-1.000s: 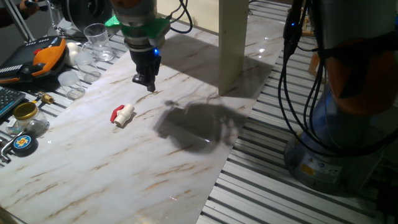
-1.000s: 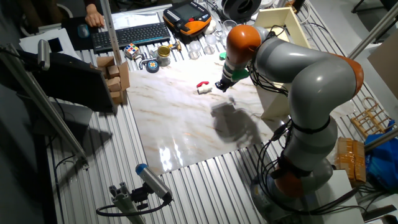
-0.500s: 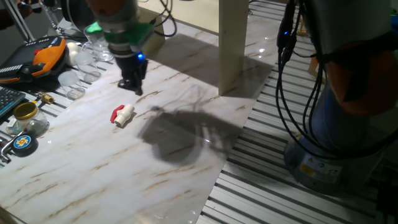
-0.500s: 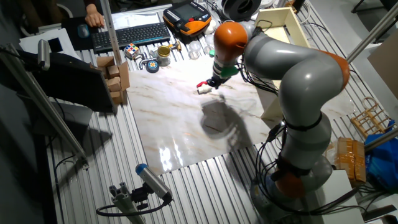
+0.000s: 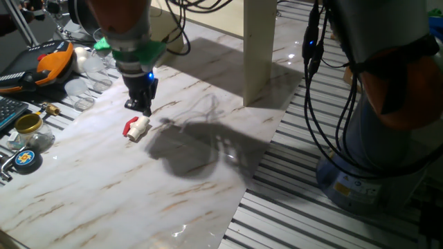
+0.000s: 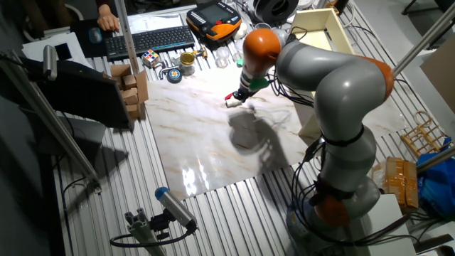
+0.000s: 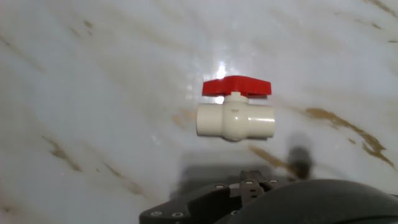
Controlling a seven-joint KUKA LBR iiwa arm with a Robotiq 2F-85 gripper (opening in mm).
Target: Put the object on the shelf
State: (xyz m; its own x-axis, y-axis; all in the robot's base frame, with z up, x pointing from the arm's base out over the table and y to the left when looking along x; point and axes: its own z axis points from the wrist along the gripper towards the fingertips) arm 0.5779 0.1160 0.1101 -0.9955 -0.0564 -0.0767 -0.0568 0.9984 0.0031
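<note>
The object, a small white fitting with a red handle (image 5: 136, 127), lies on its side on the marble tabletop; it also shows in the other fixed view (image 6: 232, 100) and in the middle of the hand view (image 7: 236, 118). My gripper (image 5: 140, 106) hangs just above and behind it, apart from it, with its fingers close together and empty; it also shows in the other fixed view (image 6: 241, 97). Only its dark body shows at the bottom of the hand view. The shelf's beige panel leg (image 5: 259, 48) stands at the back right, and its top board (image 6: 323, 28) is far from the object.
A brass-lidded jar (image 5: 29, 124), an orange-black device (image 5: 52, 59) and clear glasses (image 5: 107, 41) crowd the table's left edge. A keyboard (image 6: 146, 39) and cardboard blocks (image 6: 131, 89) lie beyond. Slatted metal (image 5: 291, 207) surrounds the marble board; cables (image 5: 325, 104) hang at right.
My gripper has moved left across the table and lower, from a little farther right to just above the white fitting. The fitting has not moved.
</note>
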